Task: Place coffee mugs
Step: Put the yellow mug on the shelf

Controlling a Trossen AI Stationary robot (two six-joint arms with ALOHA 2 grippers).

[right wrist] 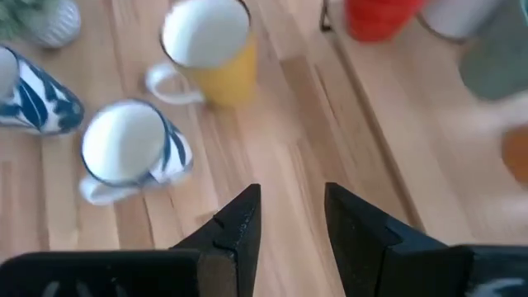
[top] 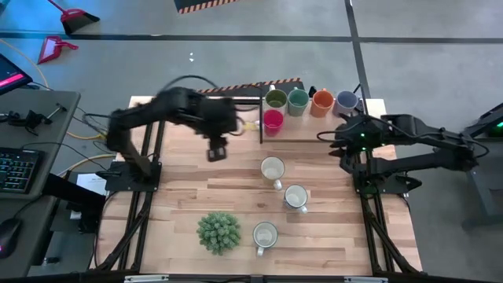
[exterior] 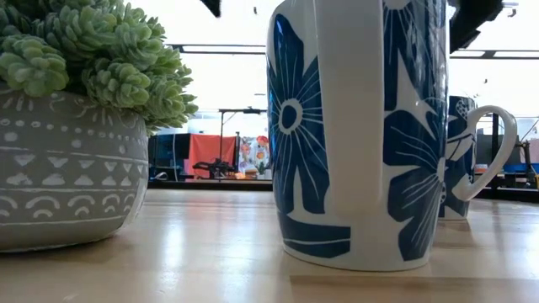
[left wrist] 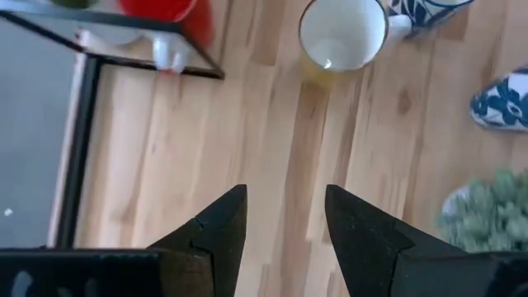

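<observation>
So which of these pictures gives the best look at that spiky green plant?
The low view: the plant sits close, its fleshy green tips and patterned grey pot sharp. The high view shows it whole from above, pot hidden. The left wrist view catches only an edge; the right wrist view only a corner.

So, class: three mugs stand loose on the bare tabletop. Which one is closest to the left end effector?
The yellow-sided mug, the loose one nearest the rack. The left end effector hovers open beside it; the two blue-and-white flowered mugs stand farther off, toward the potted plant.
</observation>
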